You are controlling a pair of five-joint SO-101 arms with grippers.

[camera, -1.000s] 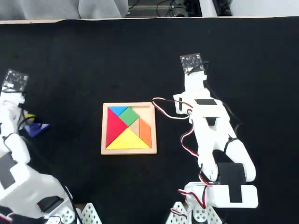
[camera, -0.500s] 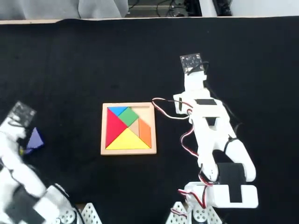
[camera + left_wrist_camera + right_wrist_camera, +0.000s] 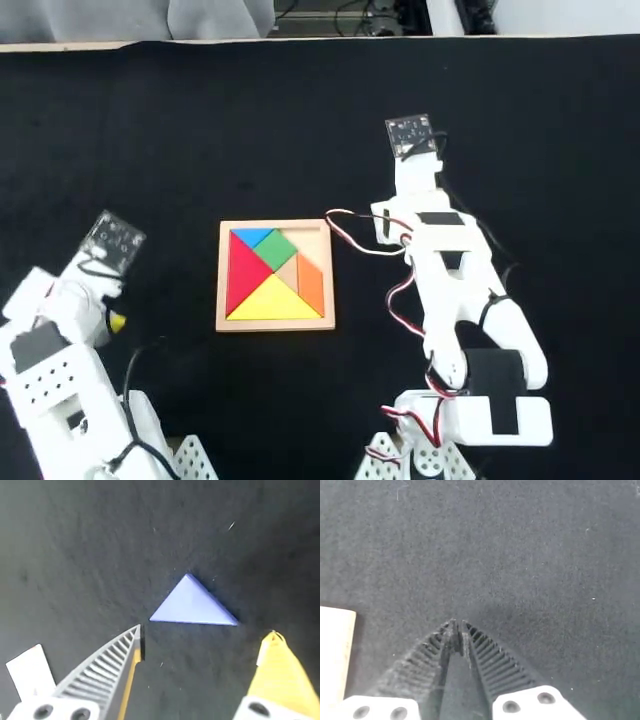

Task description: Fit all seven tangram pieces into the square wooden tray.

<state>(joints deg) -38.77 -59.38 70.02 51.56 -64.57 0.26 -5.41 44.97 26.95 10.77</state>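
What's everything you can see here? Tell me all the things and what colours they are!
wooden tray: one, pale wood, middle of the table
red triangle: one, red, in the tray, left side
yellow triangle: one, yellow, in the tray, near side
blue triangle: one, blue, in the tray, far left corner
green square: one, green, in the tray, beside the blue triangle
orange piece: one, orange, in the tray, right side
light brown piece: one, brownish, in the tray, centre
loose triangle: one, purple-blue, flat on the table outside the tray
table: one, black
left gripper: one, white and yellow, open, over the loose triangle
right gripper: one, dark, shut, empty, near the tray's edge
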